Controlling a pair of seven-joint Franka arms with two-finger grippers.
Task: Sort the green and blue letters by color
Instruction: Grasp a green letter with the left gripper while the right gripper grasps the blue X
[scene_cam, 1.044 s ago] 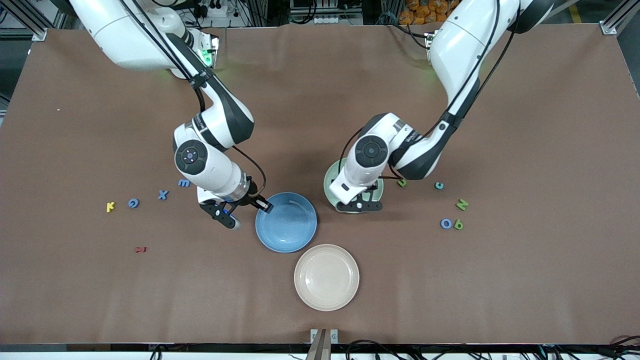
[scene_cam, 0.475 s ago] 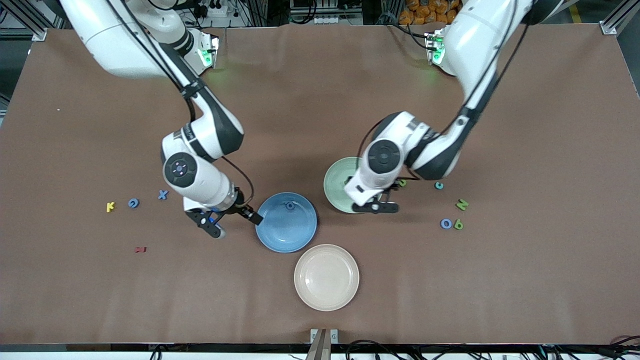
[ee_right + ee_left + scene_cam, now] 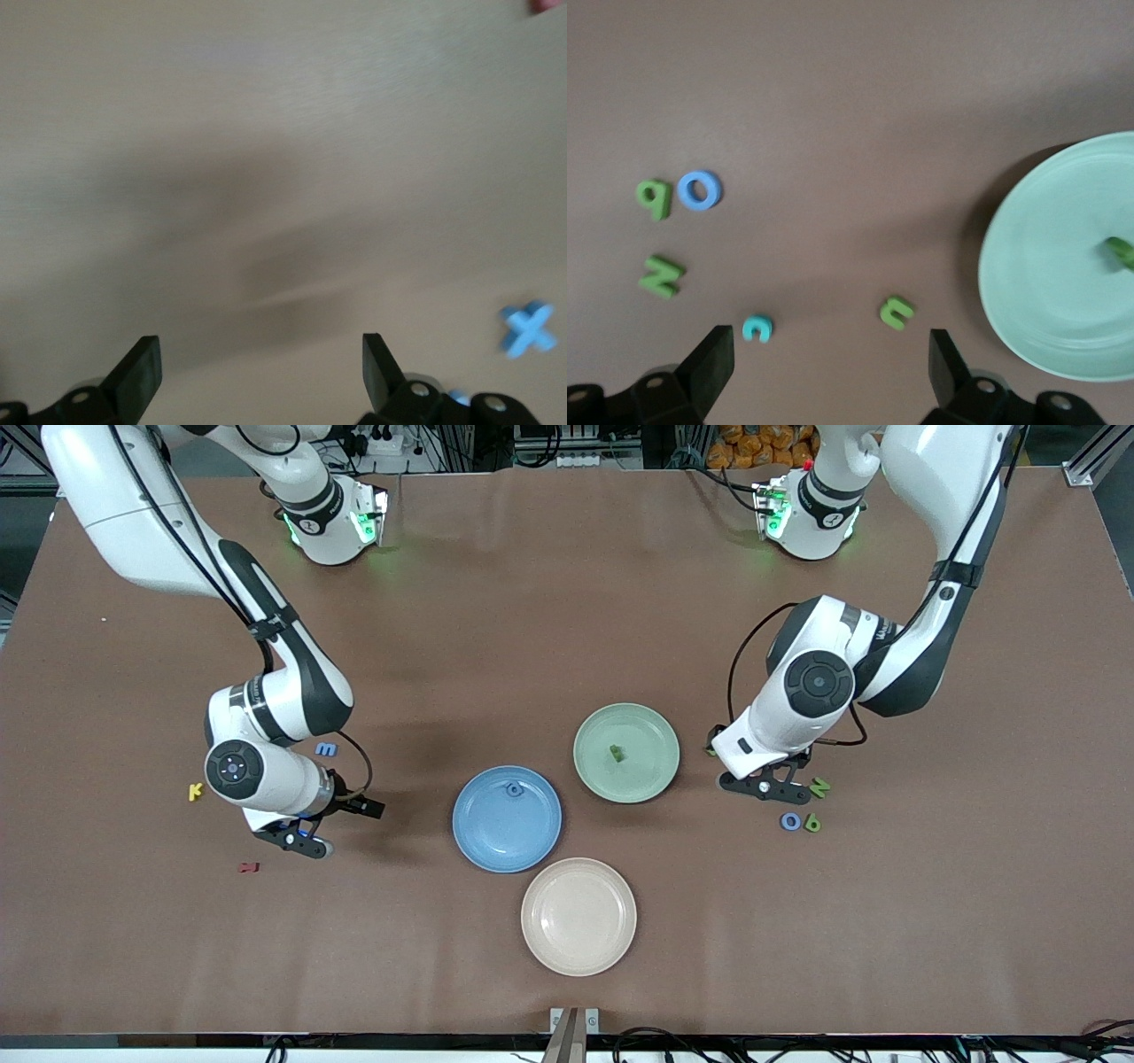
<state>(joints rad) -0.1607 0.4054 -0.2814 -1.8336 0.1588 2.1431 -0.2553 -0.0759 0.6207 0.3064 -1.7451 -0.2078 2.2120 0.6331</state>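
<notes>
With one blue letter [image 3: 513,788] on the blue plate [image 3: 478,841] and one green letter [image 3: 616,754] on the green plate [image 3: 651,779], both hands, left hand [image 3: 769,786] and right hand [image 3: 297,841], hang wide open and empty over the loose letters at each end of the table [image 3: 567,602], each likely needing to descend on its next letter

Three plates [image 3: 626,793], two arms [image 3: 283,700], about ten letters [image 3: 789,821]
</notes>
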